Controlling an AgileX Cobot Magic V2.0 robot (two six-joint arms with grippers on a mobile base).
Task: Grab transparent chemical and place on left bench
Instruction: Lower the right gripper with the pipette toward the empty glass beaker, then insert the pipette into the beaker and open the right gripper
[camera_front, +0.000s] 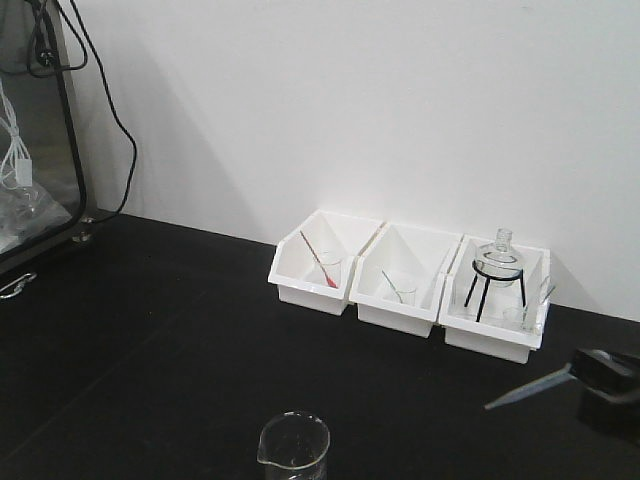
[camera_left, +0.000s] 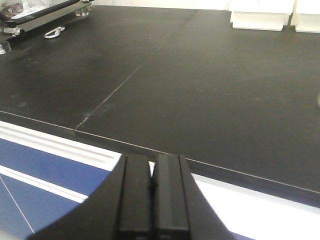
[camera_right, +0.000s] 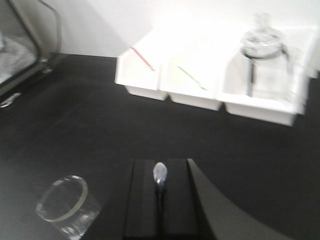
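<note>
Front view: the transparent chemical (camera_front: 293, 449) stands upright on the black table (camera_front: 170, 330), in front of the three white bins (camera_front: 410, 283). The right hand (camera_front: 600, 378) pinches a dropper (camera_front: 530, 388), apart from the beaker.

Left wrist view: the left hand (camera_left: 154, 197) is closed on nothing, idle at the table edge.

Right wrist view: the dropper sits clamped between the pads (camera_right: 144, 200); it could slip or drip, or its tip could knock over the beaker.
</note>
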